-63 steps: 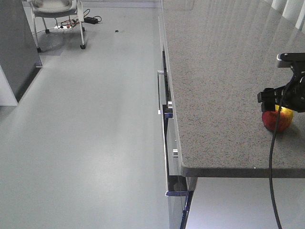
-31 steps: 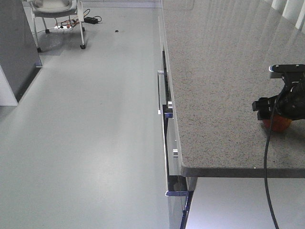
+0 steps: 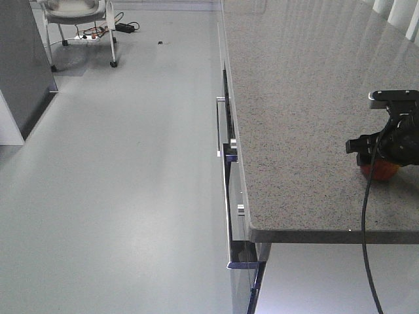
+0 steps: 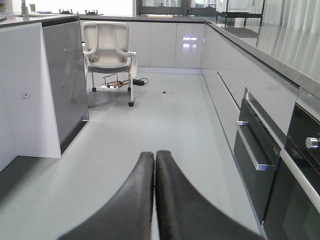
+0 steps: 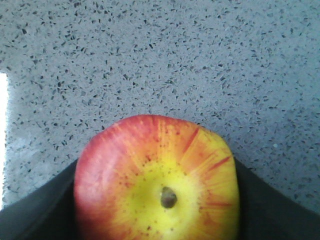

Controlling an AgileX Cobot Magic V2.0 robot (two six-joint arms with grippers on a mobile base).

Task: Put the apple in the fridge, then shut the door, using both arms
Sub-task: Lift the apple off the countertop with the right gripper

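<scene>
The right jaws are closed against both sides of the apple [image 5: 157, 185], which rests on the speckled grey bench [image 3: 294, 98] near its edge. The left jaws are pressed fully together, held above the kitchen floor [image 4: 150, 125]

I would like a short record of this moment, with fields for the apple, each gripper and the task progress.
apple: resting on the speckled counter
right gripper: above the apple, fingers against both its sides
left gripper: shut, empty, aimed along the kitchen floor
progress: apple not yet lifted
</scene>
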